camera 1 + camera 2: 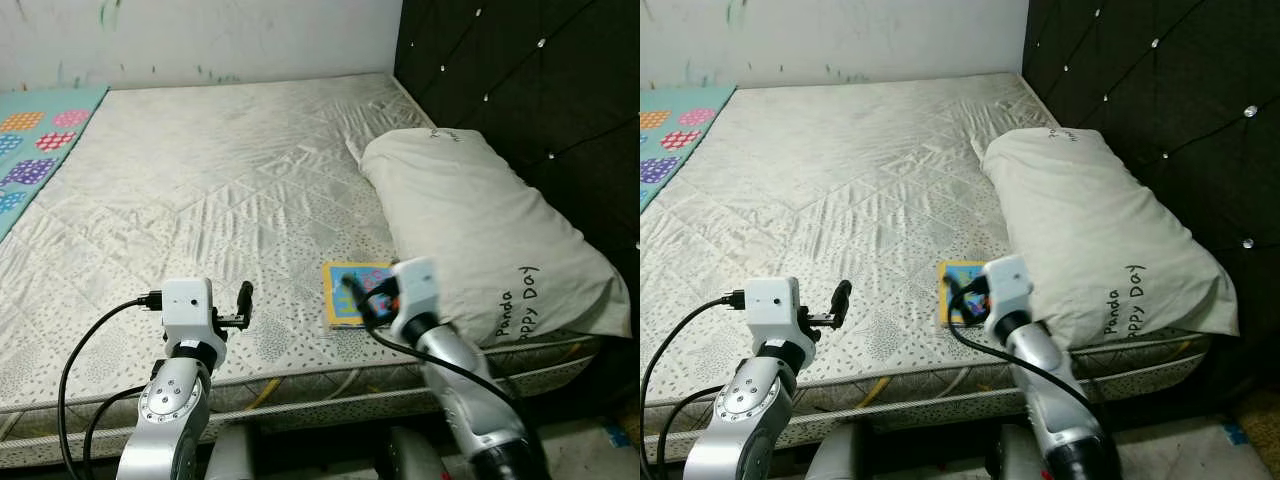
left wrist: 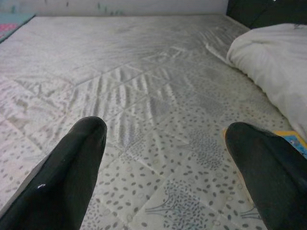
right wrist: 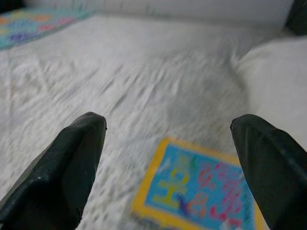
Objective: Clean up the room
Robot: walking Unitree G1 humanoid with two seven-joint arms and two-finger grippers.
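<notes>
A small book [image 1: 347,290] with a yellow border and a blue cover lies flat on the mattress [image 1: 220,180], close to the front edge and against the pillow [image 1: 480,230]. My right gripper [image 1: 362,298] hovers well above the book's near side, open; in the right wrist view the book [image 3: 201,191] sits between and beyond its two fingers [image 3: 67,163]. My left gripper [image 1: 243,305] is held over the mattress's front edge to the left of the book, open with nothing in it. The left wrist view catches a corner of the book [image 2: 293,139].
The cream pillow lies along the black tufted headboard [image 1: 540,80] on the right. A colourful play mat [image 1: 40,140] covers the mattress's far left. A white wall [image 1: 200,40] runs behind the bed. The mattress's middle is bare quilted fabric.
</notes>
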